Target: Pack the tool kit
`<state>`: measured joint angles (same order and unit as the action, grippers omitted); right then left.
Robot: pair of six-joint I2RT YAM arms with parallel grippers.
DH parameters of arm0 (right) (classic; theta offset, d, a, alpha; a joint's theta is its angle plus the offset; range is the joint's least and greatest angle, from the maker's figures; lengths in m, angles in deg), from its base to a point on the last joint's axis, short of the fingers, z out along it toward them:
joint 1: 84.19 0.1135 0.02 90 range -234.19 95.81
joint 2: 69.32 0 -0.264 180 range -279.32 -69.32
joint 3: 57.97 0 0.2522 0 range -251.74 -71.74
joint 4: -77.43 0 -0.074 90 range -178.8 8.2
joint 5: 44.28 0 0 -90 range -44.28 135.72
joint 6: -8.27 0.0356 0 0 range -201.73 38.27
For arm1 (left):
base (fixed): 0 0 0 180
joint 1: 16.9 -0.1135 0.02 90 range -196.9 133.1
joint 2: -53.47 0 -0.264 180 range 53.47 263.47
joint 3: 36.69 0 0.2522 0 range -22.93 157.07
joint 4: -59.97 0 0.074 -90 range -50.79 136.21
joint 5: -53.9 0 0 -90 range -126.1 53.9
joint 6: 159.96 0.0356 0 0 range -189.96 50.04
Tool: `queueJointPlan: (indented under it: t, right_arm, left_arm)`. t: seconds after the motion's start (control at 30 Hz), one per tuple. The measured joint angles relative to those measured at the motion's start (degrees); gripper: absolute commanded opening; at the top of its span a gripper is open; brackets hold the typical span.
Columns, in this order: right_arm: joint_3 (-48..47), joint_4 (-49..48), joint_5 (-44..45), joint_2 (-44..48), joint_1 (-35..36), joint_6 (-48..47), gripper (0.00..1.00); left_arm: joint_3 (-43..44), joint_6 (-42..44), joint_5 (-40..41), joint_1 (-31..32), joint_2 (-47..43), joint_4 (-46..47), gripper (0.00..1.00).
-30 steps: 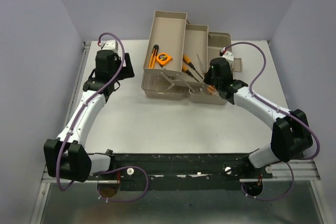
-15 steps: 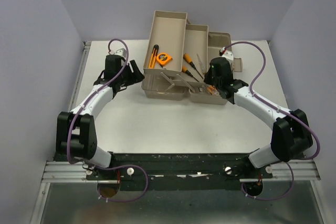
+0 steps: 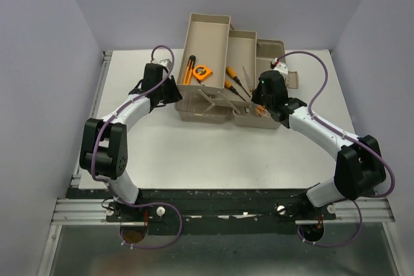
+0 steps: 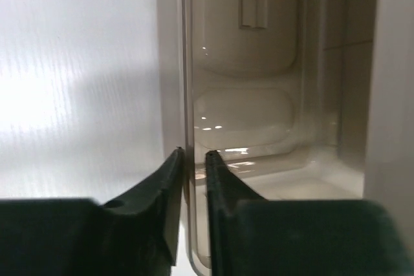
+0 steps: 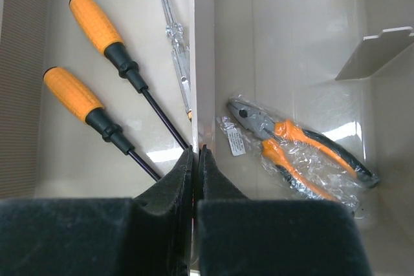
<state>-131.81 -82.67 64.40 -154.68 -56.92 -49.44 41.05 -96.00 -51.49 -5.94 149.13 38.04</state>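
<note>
The beige toolbox [image 3: 208,30] stands open at the back of the table with its trays folded out. My left gripper [image 3: 173,90] is at its left side. In the left wrist view its fingers [image 4: 173,179] stand narrowly apart astride the thin left wall [image 4: 187,63], with a sliver of gap on the inner side. My right gripper [image 3: 257,106] is shut on the wall [image 5: 204,43] between a tray and the base. Two orange-handled screwdrivers [image 5: 97,24] and a clear tester [image 5: 174,37] lie in that tray. Bagged pliers [image 5: 297,143] lie in the base.
An orange tape measure [image 3: 202,72] and a yellow-and-black tool [image 3: 188,69] lie in the left tray. White table [image 3: 194,153] stretches in front of the box. Purple walls close in on both sides and at the back.
My left arm has swung right from the table's left side to the toolbox's left wall, and its jaws have narrowed around that wall. The right arm has not moved.
</note>
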Motion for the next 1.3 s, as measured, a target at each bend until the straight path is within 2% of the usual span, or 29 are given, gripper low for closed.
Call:
queueJointPlan:
  t: [0.07,0.1,0.23,0.3,0.37,0.53,0.73,0.97,1.13,1.3]
  right_arm:
    - [0.00,0.31,-0.15,0.35,0.00,-0.02,0.20]
    - [0.02,0.52,-0.20,0.63,0.00,-0.07,0.25]
    - [0.02,2.82,-0.79,2.36,-0.02,-0.66,0.53]
    - [0.02,4.33,-1.01,3.78,-0.02,-1.25,0.62]
    - [-0.13,5.66,-0.96,5.49,-0.02,-1.92,0.66]
    - [-0.63,7.93,-0.52,10.49,-0.02,-3.34,0.69]
    - [-0.61,10.21,1.33,16.83,-0.02,-4.11,0.72]
    - [0.44,11.08,3.56,22.77,-0.02,-4.74,0.72]
    - [2.08,12.46,4.42,24.79,-0.02,-4.72,0.72]
    - [2.80,13.57,5.07,26.08,-0.02,-4.74,0.72]
  left_arm:
    - [1.62,1.46,1.66,1.64,0.68,-1.20,0.03]
    - [1.95,2.34,2.51,2.03,0.81,-1.75,0.00]
    - [2.47,3.06,4.15,2.51,1.01,-2.45,0.00]
    - [2.58,3.52,5.07,2.80,0.94,-2.67,0.00]
    - [2.58,4.09,6.51,3.04,0.59,-2.84,0.00]
    - [2.58,6.19,10.62,3.80,-2.40,-4.92,0.00]
    - [2.73,10.45,16.48,3.89,-11.89,-8.22,0.00]
    - [7.96,16.33,19.30,4.04,-17.25,-12.59,0.00]
    - [12.09,21.62,23.50,8.20,-17.33,-16.20,0.00]
    - [15.43,28.70,32.26,16.52,-17.33,-17.81,0.00]
